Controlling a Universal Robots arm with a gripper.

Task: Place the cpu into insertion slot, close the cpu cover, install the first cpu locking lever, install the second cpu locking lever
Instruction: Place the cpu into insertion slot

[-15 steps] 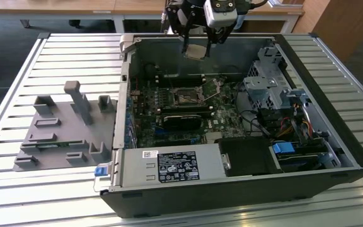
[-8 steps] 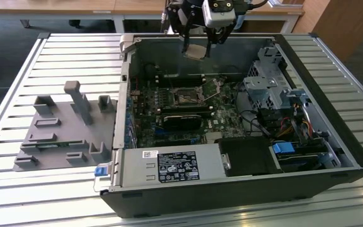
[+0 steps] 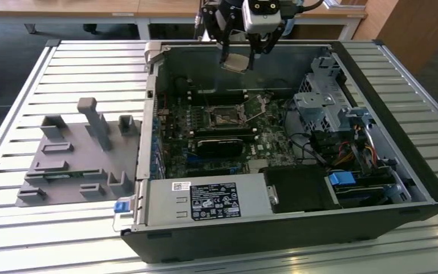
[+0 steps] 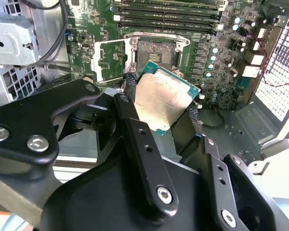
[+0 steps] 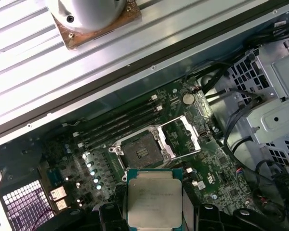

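With the claw point(image 3: 238, 59) clenched on the cpu point(image 3: 236, 63), hung high over the open computer case point(image 3: 280, 228), near its far wall in the exterior view. Gripped the chip by two opposite edges, fingers point(image 4: 130, 79) spread no wider than the chip itself, silvery top turned toward both wrist cameras and tilted in the exterior view. Noted the insertion slot point(image 5: 142, 153) bare and dark on the green motherboard point(image 5: 216, 173), well below the chip and apart from it, just beside the memory slots point(image 5: 120, 122). Found the cpu cover point(image 5: 185, 134) swung open beside the socket, leaving the socket uncovered. Judged step one in hand, with the cpu carried but not yet seated and the cover and both levers not yet dealt with. Reckoned the placing calls for squaring the chip to the socket rim, levelling it, and lowering it straight and gently. Feared bent contacts from any skew or slide.
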